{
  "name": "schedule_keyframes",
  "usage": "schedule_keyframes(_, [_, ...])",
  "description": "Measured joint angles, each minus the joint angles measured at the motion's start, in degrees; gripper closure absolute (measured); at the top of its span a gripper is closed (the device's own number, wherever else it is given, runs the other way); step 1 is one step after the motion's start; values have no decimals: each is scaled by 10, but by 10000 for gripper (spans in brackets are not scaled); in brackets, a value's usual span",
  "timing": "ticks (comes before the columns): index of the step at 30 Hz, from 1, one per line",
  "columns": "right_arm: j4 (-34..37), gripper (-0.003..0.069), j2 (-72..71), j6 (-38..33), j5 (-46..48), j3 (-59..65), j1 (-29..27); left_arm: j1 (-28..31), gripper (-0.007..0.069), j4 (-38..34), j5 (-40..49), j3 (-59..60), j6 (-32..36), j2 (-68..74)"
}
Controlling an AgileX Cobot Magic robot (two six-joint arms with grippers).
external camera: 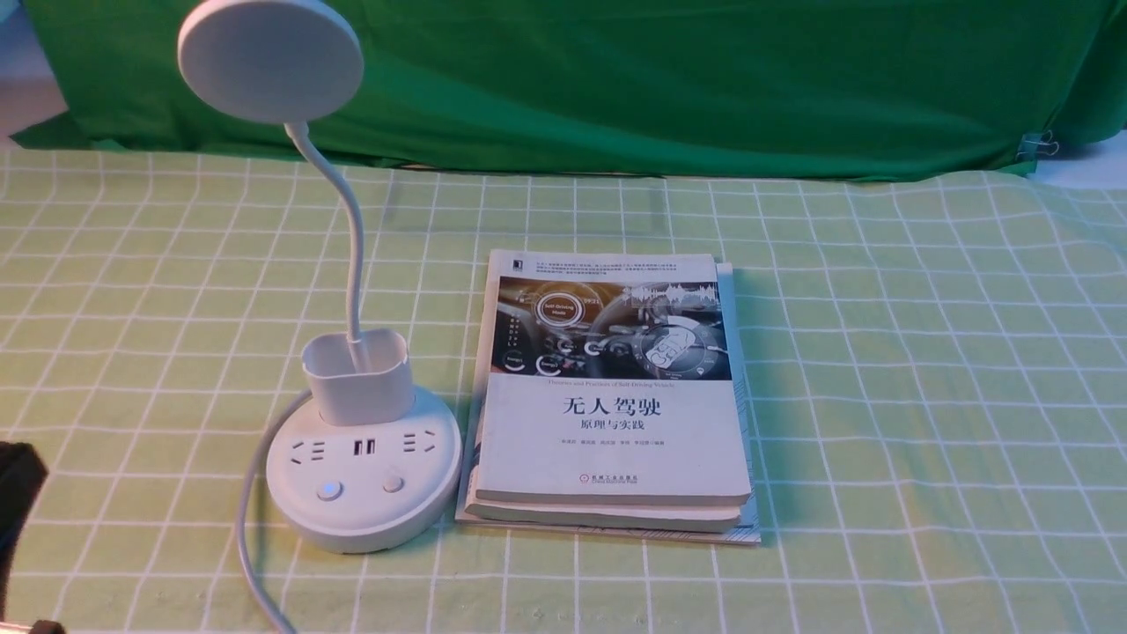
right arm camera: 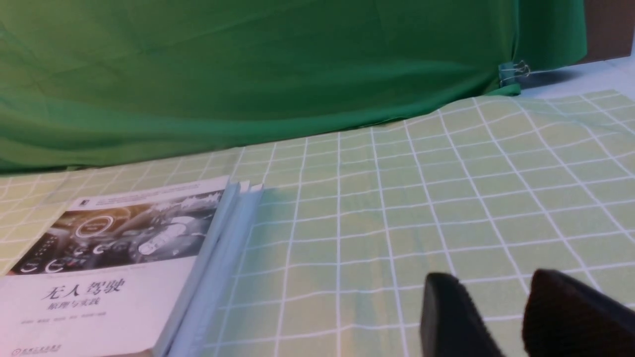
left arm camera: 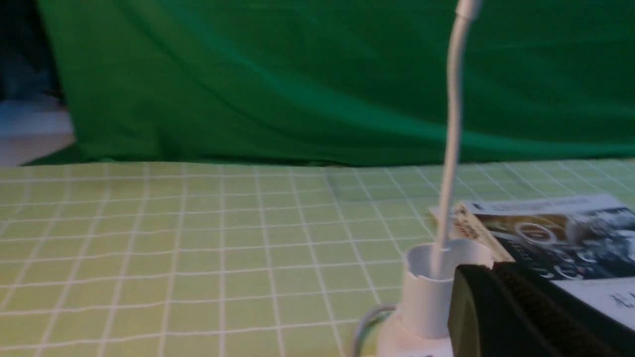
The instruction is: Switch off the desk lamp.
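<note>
Right gripper point(right arm camera: 491, 285) parted, empty — left gripper point(left arm camera: 496, 307): closed, empty — desk lamp point(external camera: 365, 493) beside books point(external camera: 616, 431).

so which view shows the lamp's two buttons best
The front view: both buttons show plainly on the desk lamp base. The left wrist view catches only its cup and neck, buttons unseen. The right wrist view misses the lamp.

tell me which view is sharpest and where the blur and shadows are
Front view: sharpest, title on the book legible, its shadow falling to its right on the tablecloth. Left wrist view: soft throughout, the desk lamp and book cover smeared. Right wrist view: book title readable, the right gripper dark and out of focus.
</note>
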Motion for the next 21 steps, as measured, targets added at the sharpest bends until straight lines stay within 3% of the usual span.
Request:
schedule_keyframes(2, [0,421,0,0,0,0,0,45,623,-7,21,21,0,-40])
schedule_keyframes(6, [0,421,0,0,0,0,0,81,623,-14,54,52,-4,-80])
schedule_keyframes(21, [0,421,0,0,0,0,0,69,623,-26,93,62,-20,-85])
